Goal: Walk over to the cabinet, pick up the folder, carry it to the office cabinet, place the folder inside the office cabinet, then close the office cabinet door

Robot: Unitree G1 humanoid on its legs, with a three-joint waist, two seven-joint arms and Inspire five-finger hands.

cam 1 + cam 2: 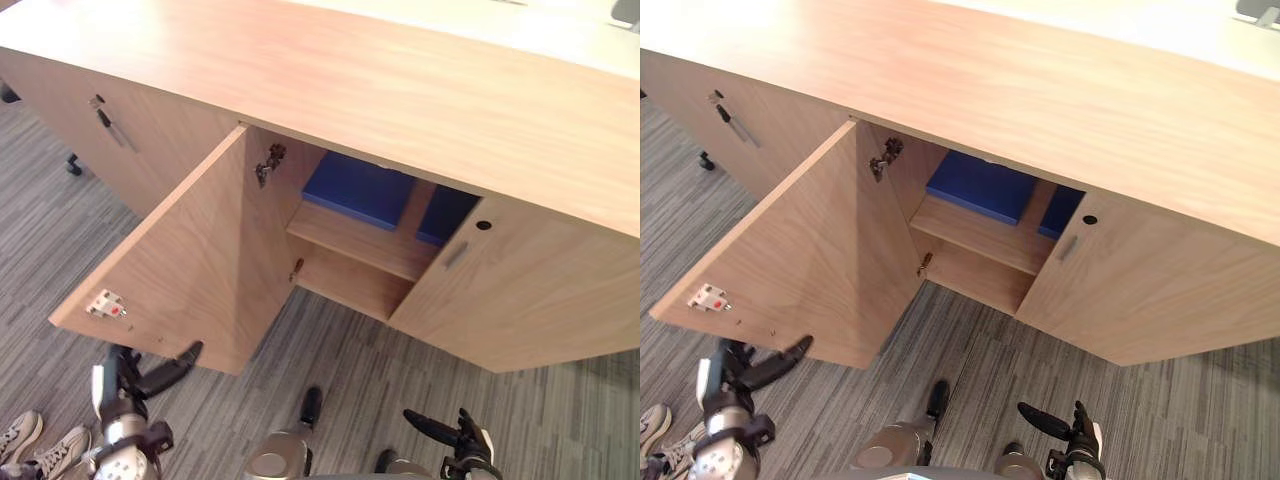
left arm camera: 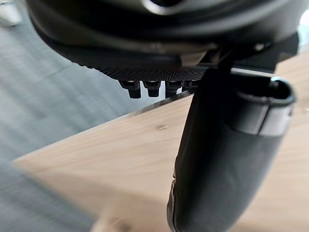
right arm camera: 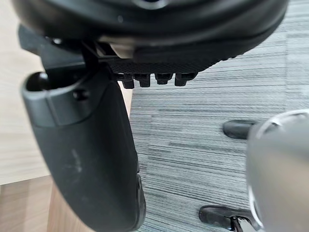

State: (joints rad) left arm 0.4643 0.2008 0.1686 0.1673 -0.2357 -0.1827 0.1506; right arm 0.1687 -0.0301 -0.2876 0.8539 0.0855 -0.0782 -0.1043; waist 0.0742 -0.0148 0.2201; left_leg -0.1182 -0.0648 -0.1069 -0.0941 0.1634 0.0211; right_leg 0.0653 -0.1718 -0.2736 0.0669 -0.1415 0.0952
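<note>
Flat blue folder on shelf of office cabinet, door open, left robot hand and right robot hand loose, empty

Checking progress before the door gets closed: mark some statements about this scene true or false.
The left door of the cabinet stands open. True.
The blue folder lies on top of the cabinet. False: it lies on the upper shelf inside.
The left hand holds the folder. False: it hangs open and empty by the door.
The right hand is empty. True.
A person's shoes show beside the left hand. True.
</note>
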